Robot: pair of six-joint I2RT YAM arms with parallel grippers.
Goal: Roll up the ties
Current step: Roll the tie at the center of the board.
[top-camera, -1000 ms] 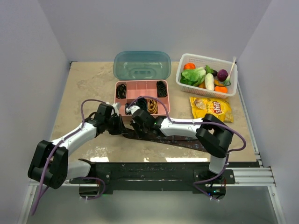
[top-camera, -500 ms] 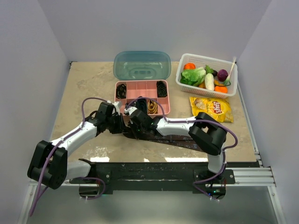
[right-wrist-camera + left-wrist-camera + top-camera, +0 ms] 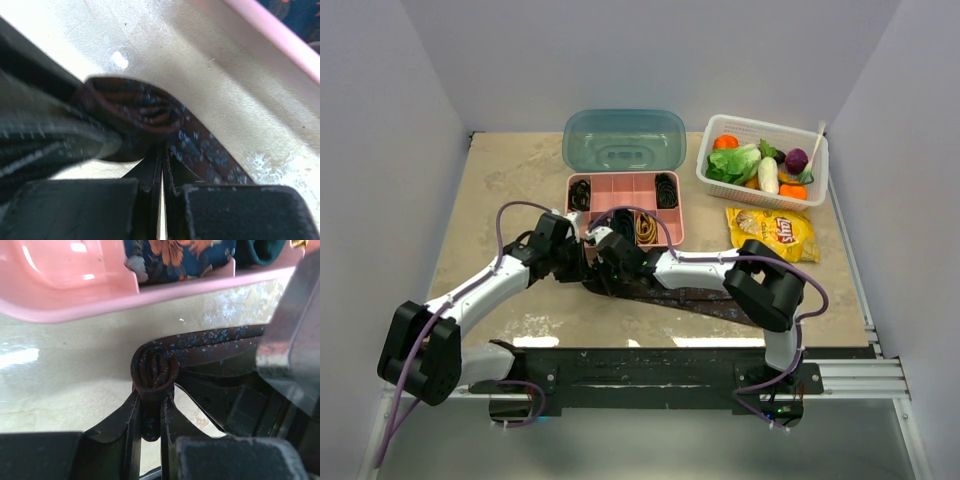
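Note:
A dark brown-maroon speckled tie [image 3: 712,298] lies flat in front of the pink box, its left end wound into a small roll [image 3: 154,369]. My left gripper [image 3: 150,407] is shut on that roll, which sticks out above the fingertips. In the top view the left gripper [image 3: 580,268] and right gripper [image 3: 606,272] meet at the roll. The right gripper [image 3: 162,159] is shut, with only a sliver of light between its jaws. Its tips sit right behind the roll [image 3: 142,107], on the flat tie. Rolled ties fill some box compartments: black coils [image 3: 580,193] and a gold one [image 3: 646,228].
The pink compartment box [image 3: 568,208] stands just beyond the grippers, its teal lid [image 3: 624,140] lying behind it. A white basket [image 3: 760,124] of toy vegetables is at the back right, with a yellow chips bag [image 3: 772,232] in front of it.
The left gripper has shifted slightly right and toward the pink box with the roll, the right gripper slightly left. The right arm's elbow has drawn in to the left.

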